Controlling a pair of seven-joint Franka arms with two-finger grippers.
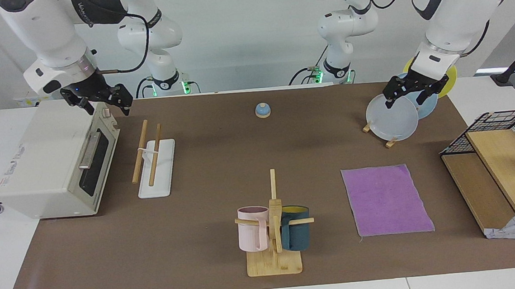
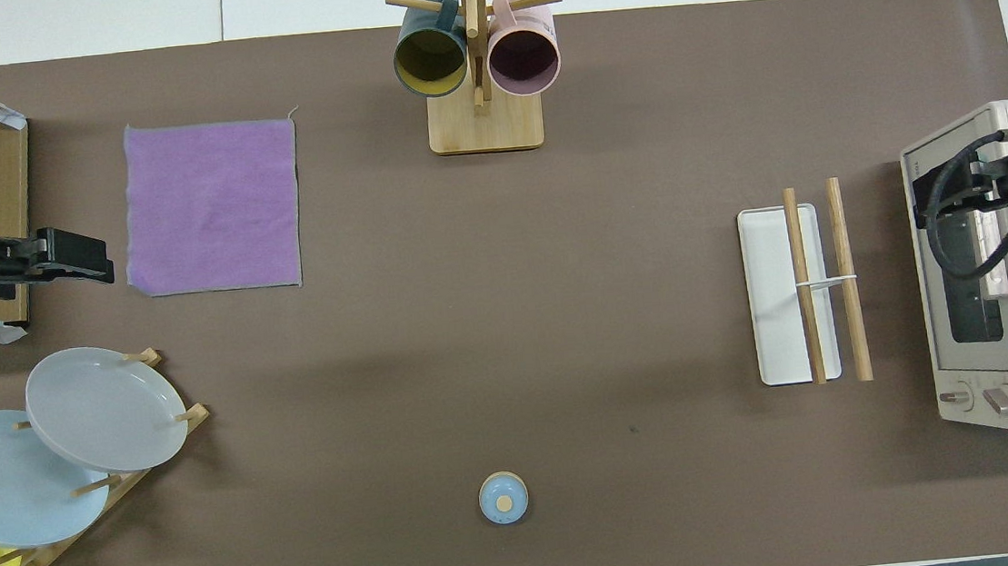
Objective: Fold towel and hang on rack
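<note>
We saw the towel (image 1: pixel 386 200) lying flat, purple face up, unfolded, toward the left arm's end from the mug tree (image 1: pixel 275 234), which held a pink mug (image 1: pixel 252 228) and a dark teal mug (image 1: pixel 296 228). The rack (image 1: pixel 153 158) stood bare beside the toaster oven (image 1: pixel 55 163). Our left gripper (image 1: pixel 410 89) hung near the towel, our right gripper (image 1: pixel 100 101) over the oven; we could not tell either's finger state.

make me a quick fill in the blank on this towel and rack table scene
1. The towel lies flat with its ____ face up.
2. The rack stands beside the ____.
3. The mug tree holds a pink mug and a dark ____ mug.
4. The left end effector hangs near the ____.

Missing words: purple; toaster oven; teal; towel
</note>
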